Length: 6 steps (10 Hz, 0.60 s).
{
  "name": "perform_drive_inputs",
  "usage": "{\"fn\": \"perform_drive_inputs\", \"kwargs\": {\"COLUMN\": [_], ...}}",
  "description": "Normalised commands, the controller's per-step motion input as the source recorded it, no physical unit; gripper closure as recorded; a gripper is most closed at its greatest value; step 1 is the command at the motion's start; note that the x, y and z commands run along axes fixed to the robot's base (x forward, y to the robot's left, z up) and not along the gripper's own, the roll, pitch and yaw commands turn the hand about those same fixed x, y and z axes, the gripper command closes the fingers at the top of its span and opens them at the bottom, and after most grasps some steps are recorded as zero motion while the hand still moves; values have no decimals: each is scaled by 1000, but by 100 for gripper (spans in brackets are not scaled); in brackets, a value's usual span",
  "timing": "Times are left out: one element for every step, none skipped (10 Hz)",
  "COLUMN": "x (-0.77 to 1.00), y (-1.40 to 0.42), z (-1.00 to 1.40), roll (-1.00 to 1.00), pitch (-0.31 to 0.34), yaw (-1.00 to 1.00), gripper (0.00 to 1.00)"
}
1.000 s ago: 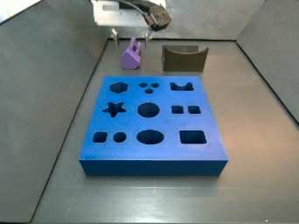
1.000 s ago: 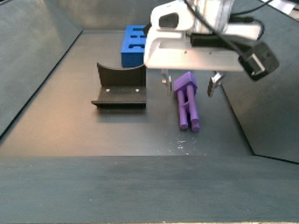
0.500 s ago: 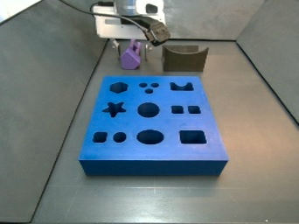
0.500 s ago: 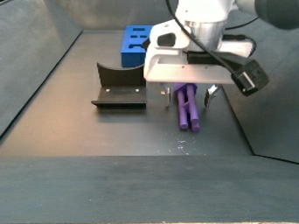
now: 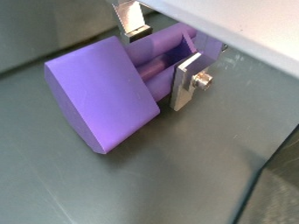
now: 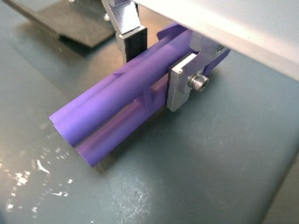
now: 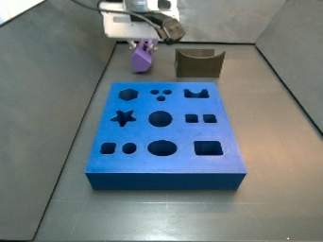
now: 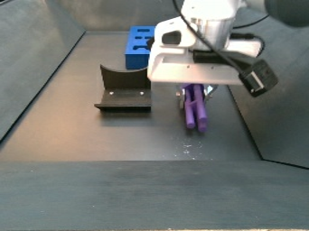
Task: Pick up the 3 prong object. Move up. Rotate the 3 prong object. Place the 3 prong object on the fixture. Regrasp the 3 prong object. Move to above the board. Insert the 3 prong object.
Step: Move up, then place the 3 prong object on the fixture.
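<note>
Gripper: I see my gripper (image 6: 160,63) low over the floor beside the fixture (image 8: 122,88), its silver fingers (image 5: 187,80) pressed against both flanks of the 3 prong object (image 6: 122,107).
3 prong object: purple, held just above the grey floor (image 8: 133,135) between the plates in both wrist views, just right of the fixture in a side view (image 8: 193,110).
Board: blue slab (image 7: 164,133), apart from the piece.

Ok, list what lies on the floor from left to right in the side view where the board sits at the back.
Fixture, then the 3 prong object held in the pincer just off the floor. The board stands behind, between them, so it has no clear place in the order.
</note>
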Motion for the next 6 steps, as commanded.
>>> {"fn": "perform_drive_inputs", "kwargs": {"x": [-21, -18, -19, 0, 4, -9], "y": [5, 6, 4, 0, 0, 2], "z": [598, 469, 335, 1000, 1000, 1000], "roll": [20, 34, 47, 0, 20, 28], "pitch": [42, 49, 51, 0, -4, 17], "yaw": [-11, -15, -17, 0, 0, -5], "gripper": [100, 100, 100, 100, 100, 100]}}
